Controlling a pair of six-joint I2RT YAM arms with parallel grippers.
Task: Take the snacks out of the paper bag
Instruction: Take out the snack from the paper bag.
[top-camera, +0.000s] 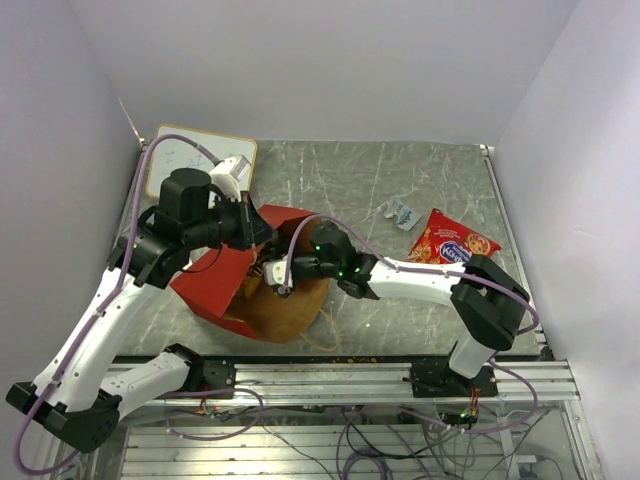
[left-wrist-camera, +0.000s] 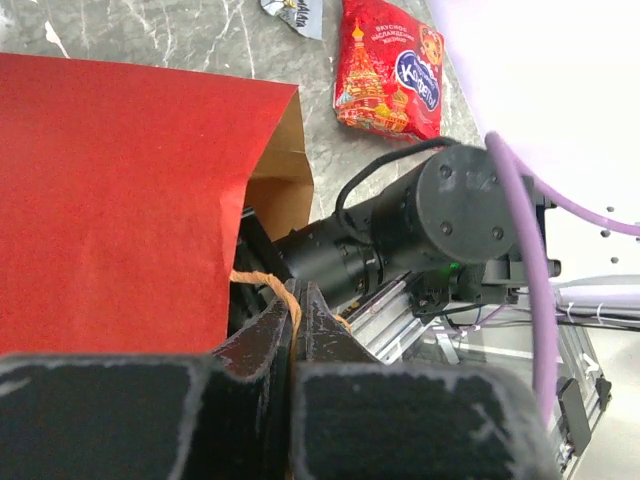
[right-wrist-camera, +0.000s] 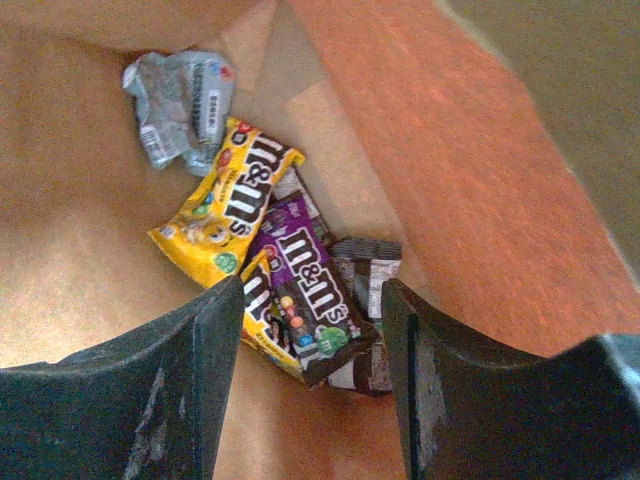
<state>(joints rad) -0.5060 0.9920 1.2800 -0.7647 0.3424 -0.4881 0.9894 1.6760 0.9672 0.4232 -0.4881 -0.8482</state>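
Observation:
The red paper bag (top-camera: 212, 285) lies on its side with its brown mouth toward the right arm; it also shows in the left wrist view (left-wrist-camera: 120, 200). My left gripper (left-wrist-camera: 293, 305) is shut on the bag's tan loop handle (left-wrist-camera: 262, 280) at the upper edge of the mouth. My right gripper (right-wrist-camera: 312, 290) is open inside the bag, its jaws on either side of a purple-brown packet (right-wrist-camera: 318, 280). A yellow packet (right-wrist-camera: 225, 205), a grey-white wrapper (right-wrist-camera: 180, 105) and a dark silver wrapper (right-wrist-camera: 365, 265) lie there too. A large red crinkly bag (top-camera: 452, 243) lies on the table.
A small grey-white wrapper (top-camera: 402, 212) lies beside the large red bag. A white board with a tan frame (top-camera: 195, 158) stands at the back left. The bag's second handle (top-camera: 325, 338) trails toward the metal rail (top-camera: 330, 375) at the near edge.

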